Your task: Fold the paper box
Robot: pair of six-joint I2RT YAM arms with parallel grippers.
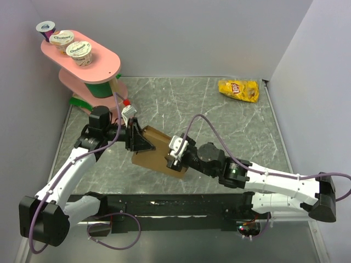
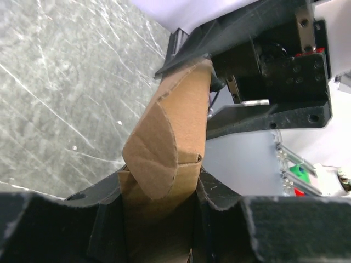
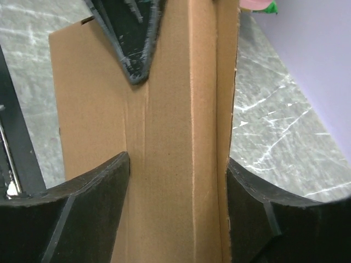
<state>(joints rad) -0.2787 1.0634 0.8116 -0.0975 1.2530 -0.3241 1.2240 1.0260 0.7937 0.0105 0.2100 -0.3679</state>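
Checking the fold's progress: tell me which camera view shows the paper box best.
Top external: only there does nearly the whole paper box show. The left wrist view shows only one end with a rounded flap; the right wrist view shows only a creased panel close up.

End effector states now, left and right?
Left end effector: closed on the paper box.
Right end effector: opening at the paper box.

The left arm reaches forward from its base, elbow bent, and its left gripper (image 1: 135,137) is clamped on the far-left end of the paper box (image 1: 156,154). The right arm stretches low from the right, and its right gripper (image 1: 174,158) is opening at the box's near-right end, facing the left one.
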